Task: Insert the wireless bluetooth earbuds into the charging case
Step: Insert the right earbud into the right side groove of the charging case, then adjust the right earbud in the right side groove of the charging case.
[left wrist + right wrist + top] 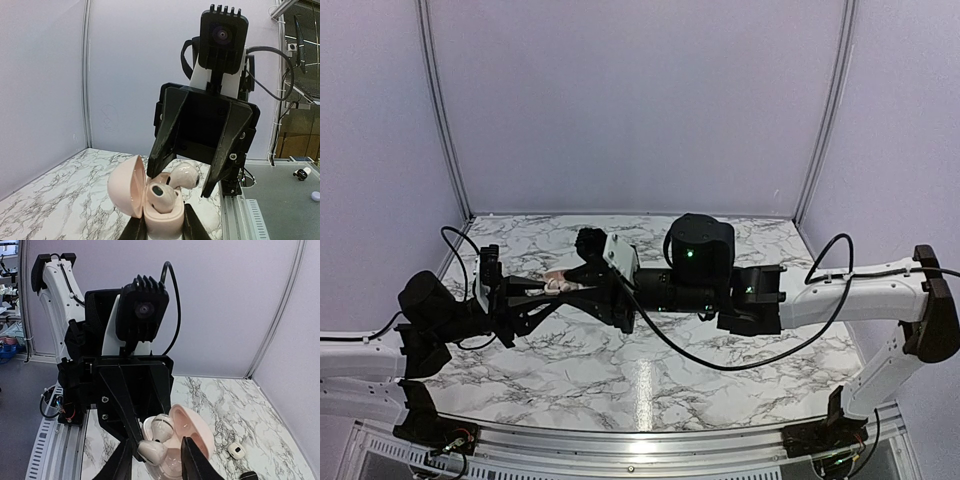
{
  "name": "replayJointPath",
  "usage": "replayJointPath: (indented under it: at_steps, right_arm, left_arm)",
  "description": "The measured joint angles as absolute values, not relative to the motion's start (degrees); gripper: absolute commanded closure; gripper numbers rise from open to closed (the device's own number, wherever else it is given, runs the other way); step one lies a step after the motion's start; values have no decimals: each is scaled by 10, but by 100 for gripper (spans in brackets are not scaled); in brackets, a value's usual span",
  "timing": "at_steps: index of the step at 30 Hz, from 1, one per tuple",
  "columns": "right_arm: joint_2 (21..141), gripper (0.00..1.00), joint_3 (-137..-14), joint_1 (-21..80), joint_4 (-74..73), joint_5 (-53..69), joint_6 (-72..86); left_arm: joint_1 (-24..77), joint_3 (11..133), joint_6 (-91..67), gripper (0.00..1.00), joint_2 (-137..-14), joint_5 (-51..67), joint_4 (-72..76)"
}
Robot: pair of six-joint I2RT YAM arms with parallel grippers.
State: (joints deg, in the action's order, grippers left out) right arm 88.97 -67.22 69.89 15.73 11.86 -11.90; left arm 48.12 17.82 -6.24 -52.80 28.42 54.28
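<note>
My left gripper point(164, 225) is shut on a pale pink charging case point(160, 217), held above the marble table with its lid point(127, 185) hinged open. One pink earbud point(161, 196) sits in the case. A second pink earbud point(185, 176) lies tilted over the other slot, between the fingers of my right gripper point(180, 182). In the right wrist view this earbud point(152, 451) touches one finger of the right gripper point(159, 445), and a gap shows to the other finger. From above, the two grippers meet at the case point(558, 283).
A small white block-like object and a black object point(248, 475) lie on the marble table point(220, 405) beyond the case. Pale enclosure walls stand on the far and side edges. A metal rail point(235, 210) runs along the near edge.
</note>
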Motion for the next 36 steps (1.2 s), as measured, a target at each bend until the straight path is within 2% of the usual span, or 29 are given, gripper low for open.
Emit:
replayJointPath:
  at_steps: [14,16,19,36]
  right_arm:
    - [851,44,-672,699,128,110,-125]
    - [843,34,-673,699,128,110,-125]
    - [834,3,-673,699,127,107,-125]
    - [849,2,-686,700,110,35,-103]
  left_arm:
    - [481,178,-65,100,-529,288,550]
    - [481,178,-65,100,-530,289,550]
    - [481,178,-65,100,-532,290,550]
    - [481,178,-65,100,-533,289,550]
